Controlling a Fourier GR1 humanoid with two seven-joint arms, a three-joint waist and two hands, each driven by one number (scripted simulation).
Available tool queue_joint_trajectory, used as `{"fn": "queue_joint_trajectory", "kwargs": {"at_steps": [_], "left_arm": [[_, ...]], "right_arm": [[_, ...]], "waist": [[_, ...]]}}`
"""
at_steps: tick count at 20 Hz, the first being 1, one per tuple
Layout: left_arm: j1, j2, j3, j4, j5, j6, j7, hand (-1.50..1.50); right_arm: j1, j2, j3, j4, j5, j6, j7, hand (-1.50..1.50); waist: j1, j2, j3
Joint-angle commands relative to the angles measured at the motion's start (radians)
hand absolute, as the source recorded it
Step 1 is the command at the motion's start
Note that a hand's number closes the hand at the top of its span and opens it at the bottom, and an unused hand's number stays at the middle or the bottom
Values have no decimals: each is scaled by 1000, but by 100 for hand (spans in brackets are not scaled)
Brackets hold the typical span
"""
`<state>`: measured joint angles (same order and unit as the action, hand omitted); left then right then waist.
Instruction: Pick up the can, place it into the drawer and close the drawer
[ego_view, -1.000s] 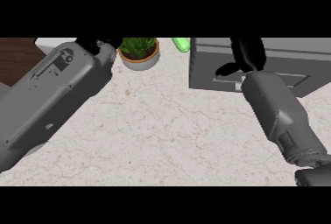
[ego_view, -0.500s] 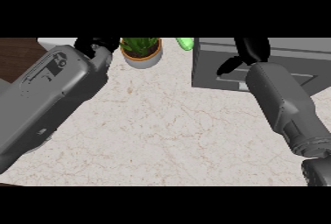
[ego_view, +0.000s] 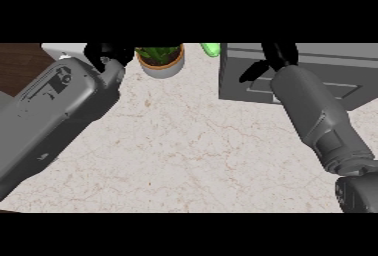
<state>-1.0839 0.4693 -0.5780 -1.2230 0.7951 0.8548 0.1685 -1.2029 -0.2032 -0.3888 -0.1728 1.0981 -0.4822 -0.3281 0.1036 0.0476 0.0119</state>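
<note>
Pale stone desk (ego_view: 184, 150) with thin brown lines, filling most of the view. Dark brown patch (ego_view: 18, 62) at the top left corner, past the desk's edge, with a bit of something white (ego_view: 63, 49) next to it. Near the back of the desk, a plant (ego_view: 159, 52) in a light pot. At the top right, a grey box (ego_view: 332, 55) standing on the desk.

Green can (ego_view: 210, 48) right at the top edge, between the plant and the grey box, just beside the box's left corner. Only its lower end in sight. Not held by any hand, and outside the box.

Right hand (ego_view: 279, 57) up over the front of the grey box, at the end of a long grey arm coming in from the lower right. Fingers (ego_view: 288, 50) fairly straight and pointing away, thumb stuck out to the left, holding nothing. Near the can but apart from it.

Left hand (ego_view: 109, 52) at the top left, just beside the plant's pot, on a thick grey arm. Fingers relaxed and a little spread, holding nothing.

Compared with one second ago: right hand a little farther up over the box, with the arm stretched farther in. Left arm a bit farther back. Can, plant and box in the same spots as before.
</note>
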Motion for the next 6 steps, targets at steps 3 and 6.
{"fn": "queue_joint_trajectory", "kwargs": {"at_steps": [3,6], "left_arm": [[14,15,5,-20,-11,15,11,-150],[39,16,0,-32,-23,15,10,-150]], "right_arm": [[-31,24,-192,-31,-212,76,-106,-150],[-64,25,-202,-26,-224,108,-109,-150]], "waist": [[1,-12,-6],[-9,-15,-9]]}}
